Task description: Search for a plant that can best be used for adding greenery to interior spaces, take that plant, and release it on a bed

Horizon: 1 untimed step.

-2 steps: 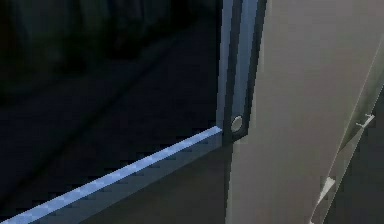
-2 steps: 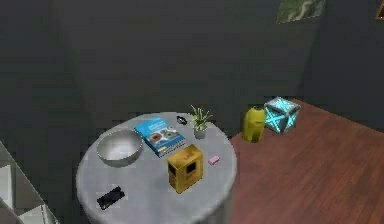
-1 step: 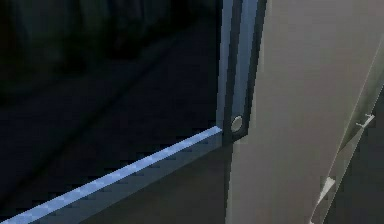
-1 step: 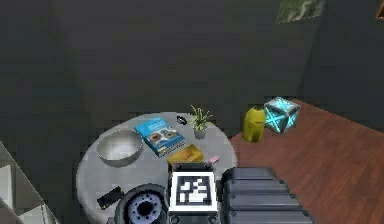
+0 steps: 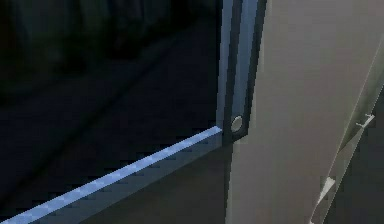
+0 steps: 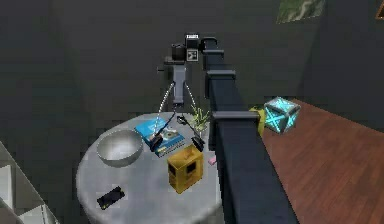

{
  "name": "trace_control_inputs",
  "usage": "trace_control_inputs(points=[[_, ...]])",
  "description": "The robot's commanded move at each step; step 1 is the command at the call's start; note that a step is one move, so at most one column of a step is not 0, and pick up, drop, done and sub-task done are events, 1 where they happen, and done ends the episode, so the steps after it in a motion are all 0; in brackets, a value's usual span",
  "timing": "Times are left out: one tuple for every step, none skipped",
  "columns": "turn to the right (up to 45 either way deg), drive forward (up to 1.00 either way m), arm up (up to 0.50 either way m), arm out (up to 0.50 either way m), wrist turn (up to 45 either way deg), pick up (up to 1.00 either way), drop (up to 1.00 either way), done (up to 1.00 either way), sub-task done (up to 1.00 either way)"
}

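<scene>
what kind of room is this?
Probably a living or dining corner of a house: a round table with a bowl and small plant, wood floor, a picture on the wall.

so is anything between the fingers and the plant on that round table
Nothing visible does. The small plant stands on the round table beside the arm, just right of the fingers. The blue book and yellow box sit aside, not between them.

- arm [image 6: 238, 150]: dark navy sq. bar, stepped telescoping sects., paler top edges
- markers [image 6: 192, 41]: 2 small white sq. tags w/ black marks
- gripper [image 6: 177, 112]: dark body, grey block below, 2 thin pale fingers [image 6: 166, 103]
</scene>
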Motion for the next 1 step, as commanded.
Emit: trace_control_inputs(points=[[0.0, 0.00, 0.00, 0.00, 45.0, 0.00, 0.00, 0.00, 0.00]])
